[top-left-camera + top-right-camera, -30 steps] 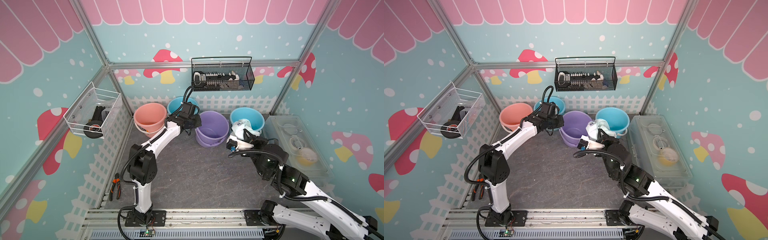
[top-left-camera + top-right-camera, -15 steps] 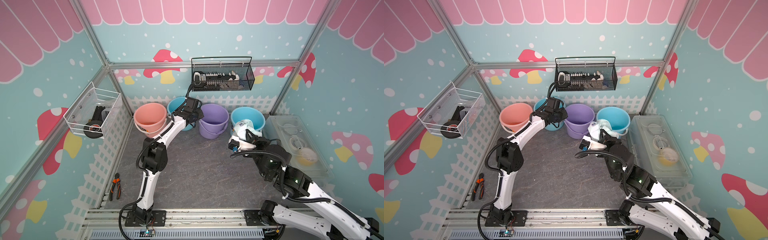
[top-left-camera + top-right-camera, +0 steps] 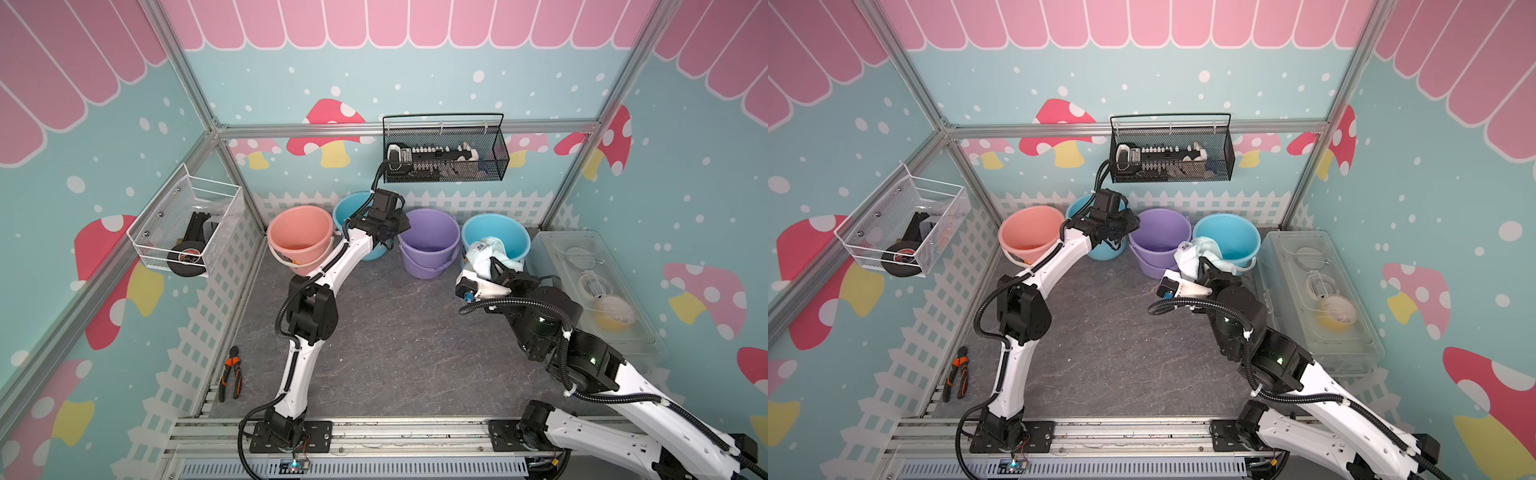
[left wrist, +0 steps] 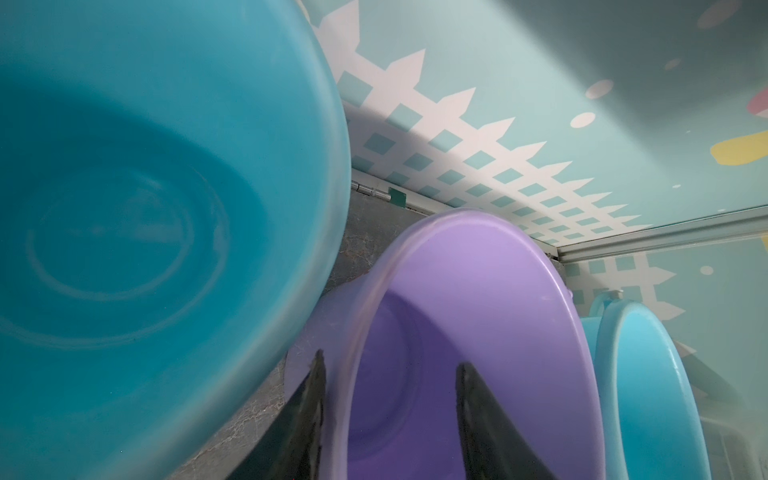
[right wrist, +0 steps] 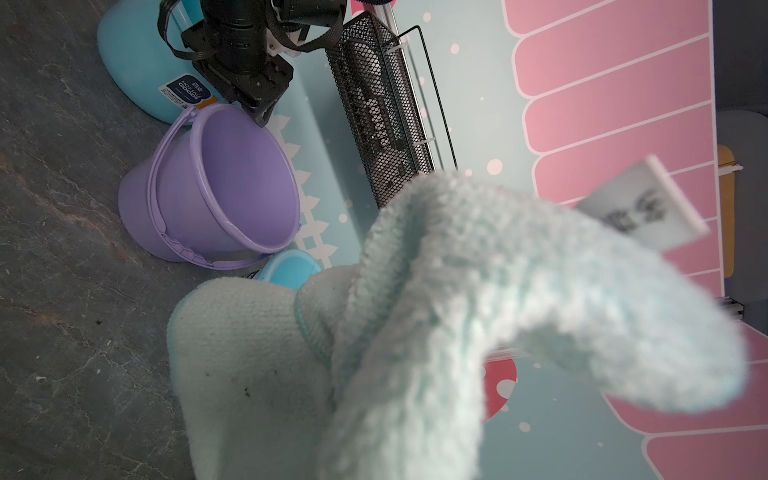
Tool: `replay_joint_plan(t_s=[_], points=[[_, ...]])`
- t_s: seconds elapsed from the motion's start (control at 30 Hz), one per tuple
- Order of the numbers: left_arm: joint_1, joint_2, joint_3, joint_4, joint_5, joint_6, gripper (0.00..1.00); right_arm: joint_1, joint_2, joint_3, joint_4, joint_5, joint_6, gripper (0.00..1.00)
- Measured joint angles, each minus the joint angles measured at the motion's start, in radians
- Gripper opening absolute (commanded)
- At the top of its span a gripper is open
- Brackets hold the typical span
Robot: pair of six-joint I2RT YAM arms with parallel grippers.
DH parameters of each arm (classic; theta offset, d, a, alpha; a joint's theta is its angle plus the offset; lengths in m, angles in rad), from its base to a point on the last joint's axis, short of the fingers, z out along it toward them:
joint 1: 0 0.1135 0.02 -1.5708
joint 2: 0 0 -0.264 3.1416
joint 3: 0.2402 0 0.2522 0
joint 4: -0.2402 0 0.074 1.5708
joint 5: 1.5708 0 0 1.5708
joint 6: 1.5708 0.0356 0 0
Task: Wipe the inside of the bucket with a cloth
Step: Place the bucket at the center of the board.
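A purple bucket (image 3: 430,245) (image 3: 1160,241) stands upright at the back of the table. My left gripper (image 3: 395,232) (image 4: 390,359) is open at its left rim. In the left wrist view one finger (image 4: 309,415) is outside the purple bucket's (image 4: 478,311) wall and the other is inside. My right gripper (image 3: 492,266) is shut on the pale mint cloth (image 3: 484,253) (image 3: 1198,251) and holds it up in front of the light blue bucket (image 3: 498,232). The cloth (image 5: 415,332) fills the right wrist view and hides the jaws.
A pink bucket (image 3: 299,237) and a teal bucket (image 3: 345,208) stand left of the purple one. A clear lidded box (image 3: 594,291) lies along the right wall. A black mesh basket (image 3: 444,153) hangs above the buckets, a white wire basket (image 3: 187,224) hangs on the left wall, and pliers (image 3: 230,374) lie front left.
The purple bucket was tipped forward in my left gripper; it now stands upright further back, and the left gripper has opened off its rim. The right arm barely moved.
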Motion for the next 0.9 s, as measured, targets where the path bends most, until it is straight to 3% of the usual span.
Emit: replay_joint_plan(t_s=[0.27,0.53,0.7,0.9], points=[[0.017,-0.166,-0.101,-0.050,-0.033,0.076,0.48,-0.008,0.064,0.012,0.003,-0.040,0.149,0.00],[0.139,-0.383,-0.283,-0.061,-0.057,0.101,0.44,-0.077,0.199,0.044,-0.002,-0.079,0.412,0.00],[0.185,-0.417,-0.390,-0.072,-0.108,0.003,0.45,-0.099,0.240,0.056,-0.002,-0.111,0.484,0.00],[0.186,-0.397,-0.442,-0.094,-0.124,-0.189,0.54,-0.107,0.264,0.060,-0.002,-0.131,0.497,0.00]])
